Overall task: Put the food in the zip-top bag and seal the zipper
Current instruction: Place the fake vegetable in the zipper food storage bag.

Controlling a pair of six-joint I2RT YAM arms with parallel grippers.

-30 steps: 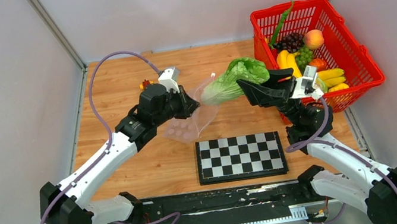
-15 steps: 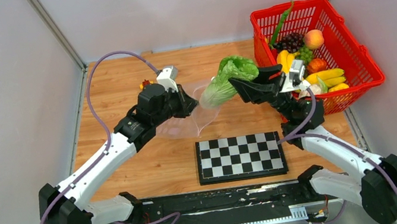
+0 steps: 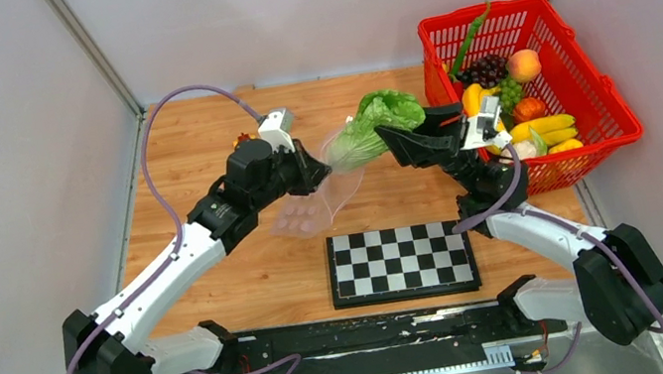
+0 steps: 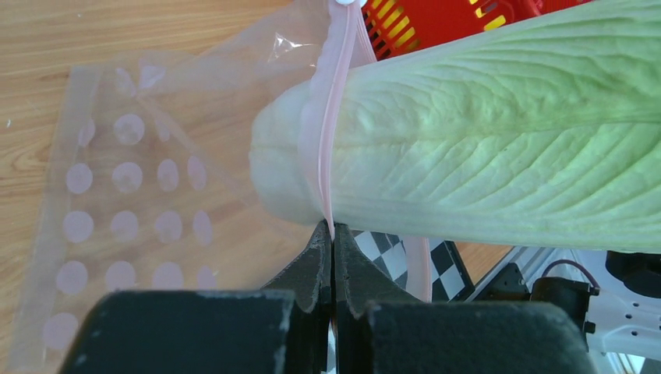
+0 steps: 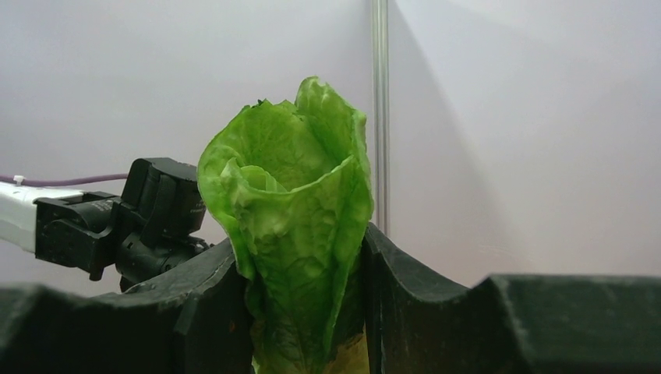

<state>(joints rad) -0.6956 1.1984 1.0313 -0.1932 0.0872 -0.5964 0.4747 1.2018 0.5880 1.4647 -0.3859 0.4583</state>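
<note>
The lettuce [image 3: 379, 117], leafy green with a pale stem, hangs in the air held by my right gripper [image 3: 392, 140], which is shut on it. In the right wrist view the leaves [image 5: 292, 202] stand up between the two dark fingers [image 5: 210, 296]. My left gripper [image 3: 319, 171] is shut on the pink zipper [image 4: 321, 148] of the clear dotted zip-top bag [image 3: 309, 207] and holds its mouth up. In the left wrist view the pink strip loops round the lettuce's stem end [image 4: 483, 148], which pokes into the bag [image 4: 132, 202].
A red mesh basket [image 3: 519, 2] at the back right holds bananas, dark grapes, a peach and a long green pod. A folded chessboard [image 3: 402, 262] lies at the front centre. A small toy figure [image 3: 245, 140] stands behind my left wrist.
My right gripper has carried the lettuce a little further left at the bag's mouth, and the stem end has gone in. The left gripper has stayed shut on the zipper, barely moving.
</note>
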